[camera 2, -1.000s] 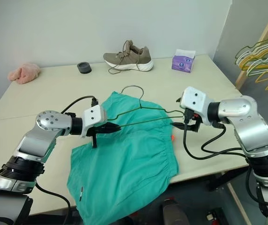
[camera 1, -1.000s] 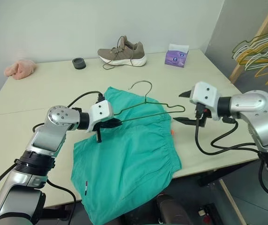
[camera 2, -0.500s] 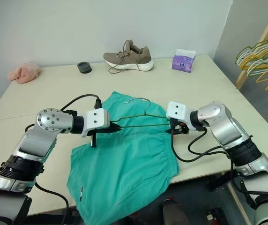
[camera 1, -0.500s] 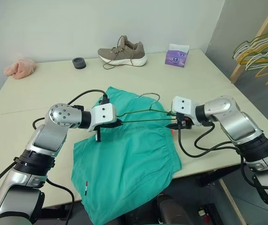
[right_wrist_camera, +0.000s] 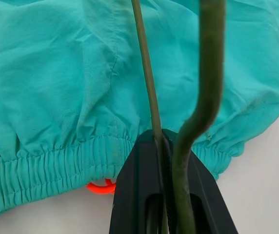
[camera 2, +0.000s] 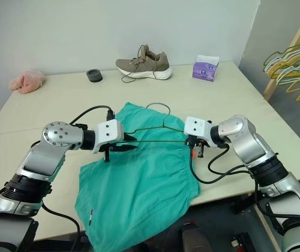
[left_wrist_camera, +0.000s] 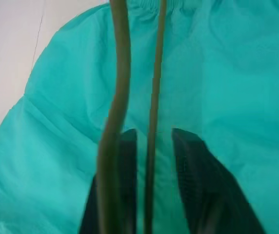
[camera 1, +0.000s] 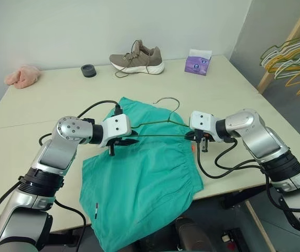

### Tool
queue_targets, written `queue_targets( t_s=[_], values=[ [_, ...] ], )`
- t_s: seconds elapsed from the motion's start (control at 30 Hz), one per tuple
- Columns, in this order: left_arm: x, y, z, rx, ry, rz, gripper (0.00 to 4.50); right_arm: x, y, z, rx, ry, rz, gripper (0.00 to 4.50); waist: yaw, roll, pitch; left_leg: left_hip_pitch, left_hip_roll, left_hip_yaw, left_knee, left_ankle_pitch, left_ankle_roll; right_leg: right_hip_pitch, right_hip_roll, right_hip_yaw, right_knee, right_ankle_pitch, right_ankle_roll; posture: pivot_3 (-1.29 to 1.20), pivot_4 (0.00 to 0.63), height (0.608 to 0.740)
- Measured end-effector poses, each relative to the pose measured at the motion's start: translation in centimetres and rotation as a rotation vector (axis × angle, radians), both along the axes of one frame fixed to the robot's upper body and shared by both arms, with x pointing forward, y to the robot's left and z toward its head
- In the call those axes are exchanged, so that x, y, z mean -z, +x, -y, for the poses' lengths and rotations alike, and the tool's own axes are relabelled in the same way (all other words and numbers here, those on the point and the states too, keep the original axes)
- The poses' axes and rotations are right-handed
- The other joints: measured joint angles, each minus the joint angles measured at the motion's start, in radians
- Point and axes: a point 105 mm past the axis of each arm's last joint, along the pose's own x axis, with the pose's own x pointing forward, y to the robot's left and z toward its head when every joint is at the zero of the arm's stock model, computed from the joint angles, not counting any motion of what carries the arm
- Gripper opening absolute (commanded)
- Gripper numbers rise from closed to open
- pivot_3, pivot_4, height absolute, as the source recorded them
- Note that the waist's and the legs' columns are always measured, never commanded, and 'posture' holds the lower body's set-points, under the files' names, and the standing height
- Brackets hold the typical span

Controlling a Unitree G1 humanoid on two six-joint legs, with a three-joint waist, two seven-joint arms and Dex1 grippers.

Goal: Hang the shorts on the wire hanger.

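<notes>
- The teal-green fabric shorts [camera 1: 145,178] lie flat near the front edge of the pale tabletop [camera 1: 45,100], one leg spilling over that edge toward six o'clock; spread out like this, the gathered waistband at about three o'clock is open to reach.
- The thin dark olive-grey wire hanger [camera 1: 160,128] is held just above the shorts, its bottom bar running nine to three o'clock and its hook rising toward twelve, apparently so it can be steered into the cloth.
- The right gripper [right_wrist_camera: 166,146] at three o'clock has its fingers clenched on the hanger's bottom wire at that corner, right above the waistband and the small orange tag [right_wrist_camera: 99,187].
- The left gripper [left_wrist_camera: 151,139] at nine o'clock has its fingers parted, the bottom wire running loosely between them, so the hanger's weight looks to rest mostly with the right.
- Toward twelve o'clock, well apart, stand a grey-brown laced sneaker [camera 1: 138,58], a small black ring [camera 1: 88,70], a purple tissue pack [camera 1: 198,63] and a pink cloth lump [camera 1: 21,76].
</notes>
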Motion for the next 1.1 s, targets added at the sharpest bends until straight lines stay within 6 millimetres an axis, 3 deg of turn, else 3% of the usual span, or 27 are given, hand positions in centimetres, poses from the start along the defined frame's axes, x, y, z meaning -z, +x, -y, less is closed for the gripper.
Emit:
queue_targets(
  t_s=[0.13, 0.33, 0.5, 0.57, 0.7, 0.8, 0.9, 1.1],
  values=[
    [-0.5, 0.2, 0.4, -0.036, -0.080, -0.018, 3.10, -0.2, 0.0, 0.2, 0.014, 0.023, 0.003, 0.00, -0.001, 0.000, 0.000, 0.000, 0.000, 0.000, 0.001, 0.000, 0.000, 0.000, 0.000, 0.000, 0.000, 0.000, 0.000, -0.21, 0.085, 0.740],
    [-1.9, 0.8, -0.6, -0.115, -0.208, -0.058, 3.10, -0.5, -0.3, 1.9, 0.063, 0.029, 0.016, 0.00, -0.001, 0.000, 0.000, 0.000, 0.000, -0.001, 0.001, 0.000, 0.000, 0.000, 0.000, 0.000, 0.001, 0.000, 0.000, -0.24, 0.097, 0.740],
    [-3.4, 2.8, -4.8, -0.319, -0.302, -0.003, 3.10, 0.7, -1.4, 8.7, 0.275, -0.027, -0.035, 0.00, 0.001, 0.000, 0.000, 0.000, -0.001, 0.000, 0.001, 0.000, 0.000, 0.000, -0.001, -0.001, -0.001, 0.000, 0.000, -0.27, 0.110, 0.740],
    [-3.6, 2.7, -4.9, -0.323, -0.342, -0.026, 3.10, 1.4, -2.7, 10.4, 0.334, -0.021, -0.077, 0.00, -0.001, 0.000, 0.000, 0.000, 0.000, 0.000, 0.000, 0.000, 0.000, 0.000, -0.001, 0.000, -0.001, 0.000, 0.000, -0.28, 0.114, 0.740],
    [-1.0, 0.5, -3.5, -0.227, -0.365, -0.184, 3.10, 3.1, -5.6, 13.7, 0.473, -0.003, -0.191, 0.00, -0.005, 0.000, 0.000, 0.001, 0.000, 0.001, 0.000, 0.000, 0.000, 0.001, -0.001, 0.000, 0.000, 0.000, 0.000, -0.30, 0.123, 0.740],
    [1.4, -1.3, -2.2, -0.151, -0.333, -0.297, 3.10, 4.0, -8.1, 14.9, 0.564, 0.047, -0.285, 0.00, -0.013, -0.001, 0.001, 0.003, 0.001, 0.000, -0.001, 0.000, 0.000, 0.002, 0.001, 0.000, 0.001, -0.002, 0.004, -0.32, 0.131, 0.740],
    [2.5, -2.4, -1.3, -0.092, -0.312, -0.350, 3.10, 5.1, -10.9, 15.2, 0.629, 0.090, -0.399, 0.00, -0.023, -0.001, 0.001, 0.005, 0.001, -0.001, -0.001, 0.000, 0.000, 0.005, 0.001, 0.000, 0.000, -0.003, 0.004, -0.33, 0.135, 0.740],
    [3.6, -3.0, -0.4, -0.031, -0.264, -0.366, 3.10, 6.6, -14.0, 14.5, 0.714, 0.167, -0.579, 0.00, -0.039, -0.002, 0.002, 0.011, 0.000, -0.001, -0.002, 0.000, 0.000, 0.010, 0.001, 0.000, -0.002, -0.003, 0.004, -0.33, 0.141, 0.740]
  ],
)
